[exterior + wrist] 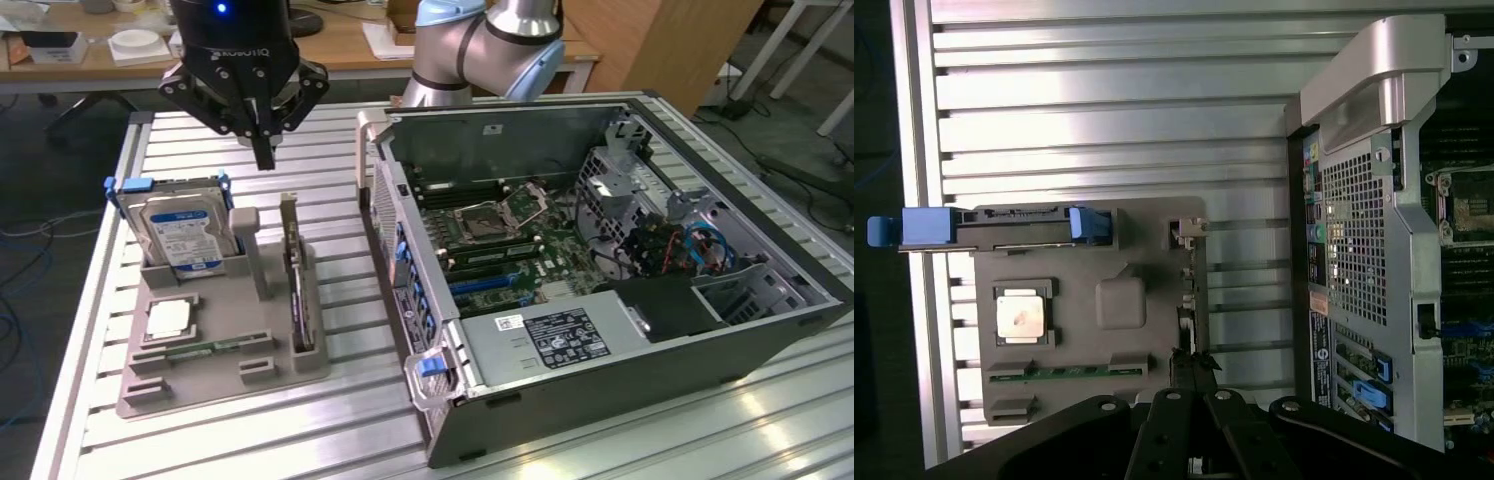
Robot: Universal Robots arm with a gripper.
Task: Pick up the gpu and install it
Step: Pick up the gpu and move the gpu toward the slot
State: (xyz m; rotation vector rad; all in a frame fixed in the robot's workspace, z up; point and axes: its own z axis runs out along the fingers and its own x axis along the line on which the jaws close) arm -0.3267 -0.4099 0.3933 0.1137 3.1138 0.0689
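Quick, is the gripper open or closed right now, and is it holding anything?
Gripper: closed, holding nothing. The gpu stands on edge in the grey tray.

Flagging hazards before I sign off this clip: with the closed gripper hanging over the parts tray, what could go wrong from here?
1. The gripper is shut above one end of the gpu. Lowered like this, it would likely strike the thin card's top edge rather than straddle it.
2. The hard drive stands close beside the card, so the gripper's wide body may knock it.
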